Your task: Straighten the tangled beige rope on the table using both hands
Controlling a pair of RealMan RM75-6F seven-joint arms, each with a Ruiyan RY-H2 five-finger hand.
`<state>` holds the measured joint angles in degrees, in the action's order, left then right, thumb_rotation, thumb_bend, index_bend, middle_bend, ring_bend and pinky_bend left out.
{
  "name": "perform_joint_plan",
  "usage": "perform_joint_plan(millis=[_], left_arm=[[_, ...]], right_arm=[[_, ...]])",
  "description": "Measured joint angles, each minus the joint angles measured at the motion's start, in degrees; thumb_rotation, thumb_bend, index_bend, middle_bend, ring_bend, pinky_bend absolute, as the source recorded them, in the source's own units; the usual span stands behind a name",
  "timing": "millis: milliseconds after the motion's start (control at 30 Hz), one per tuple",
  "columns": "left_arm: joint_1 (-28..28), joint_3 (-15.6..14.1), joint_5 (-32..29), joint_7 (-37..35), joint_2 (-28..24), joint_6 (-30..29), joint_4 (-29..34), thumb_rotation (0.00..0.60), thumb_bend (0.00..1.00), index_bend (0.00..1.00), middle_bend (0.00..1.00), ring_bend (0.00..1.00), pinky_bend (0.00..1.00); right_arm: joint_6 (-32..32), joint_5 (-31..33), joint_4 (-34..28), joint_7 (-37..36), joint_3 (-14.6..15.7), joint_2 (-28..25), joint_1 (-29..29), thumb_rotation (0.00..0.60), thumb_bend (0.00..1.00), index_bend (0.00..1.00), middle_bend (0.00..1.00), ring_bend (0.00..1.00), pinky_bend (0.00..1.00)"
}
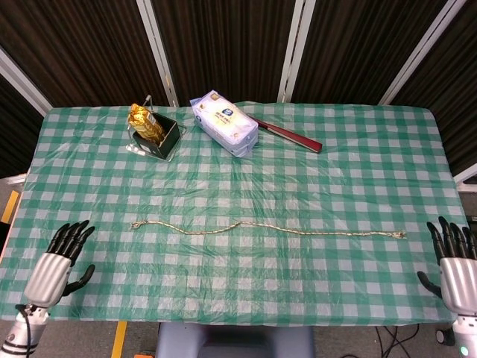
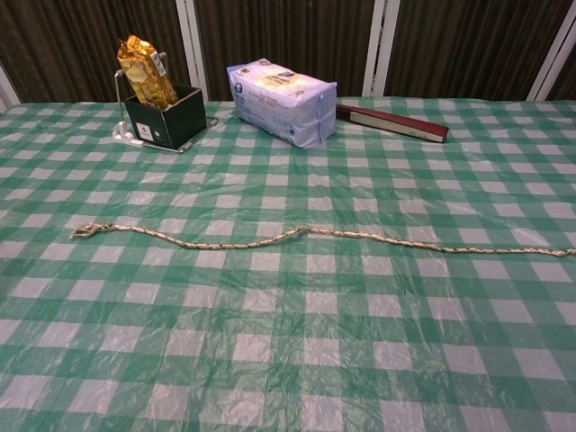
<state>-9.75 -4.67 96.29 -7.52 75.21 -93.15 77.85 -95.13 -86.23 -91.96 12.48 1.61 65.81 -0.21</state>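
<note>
1. Table (image 1: 358, 171) w/ green-and-white check cloth filled most of both views; cloth lay a bit wrinkled.
2. Beige rope (image 1: 268, 228) (image 2: 306, 232) lay stretched nearly straight across the table's near half, left to right; slight wave near its middle; frayed left end sat well apart from the left hand; right end near the right table edge, apart from the right hand; nothing touched it.
3. White-and-blue soft pack (image 1: 224, 123) (image 2: 282, 100) lay at the far side, about mid-table; long dark red flat item (image 1: 289, 136) (image 2: 393, 121) lay just right of it, one end close behind the pack.
4. Black box (image 1: 158, 139) (image 2: 164, 115) on a clear stand stood far left; gold foil packet (image 1: 145, 123) (image 2: 145, 71) stuck up out of it, tilted.
5. Left hand (image 1: 55, 262) was at the near-left table corner, released, fingers spread, holding nothing; seen in head view only.
6. Right hand (image 1: 455, 265) was at the near-right corner, also released, fingers apart and pointing away from the robot, holding nothing; head view only.
</note>
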Motion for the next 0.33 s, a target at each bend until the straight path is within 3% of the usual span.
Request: perform_joint_plan(millis=[333], left_arm=[[0.86, 1.34, -0.46, 3.79, 1.33, 0.22, -2.26, 0.600, 0.41, 0.00, 0.00, 0.00, 0.04]], right_arm=[[0.22, -1.95, -1.77, -0.32, 0.49, -1.92, -1.65, 0.600, 0.26, 0.00, 0.00, 0.00, 0.00]])
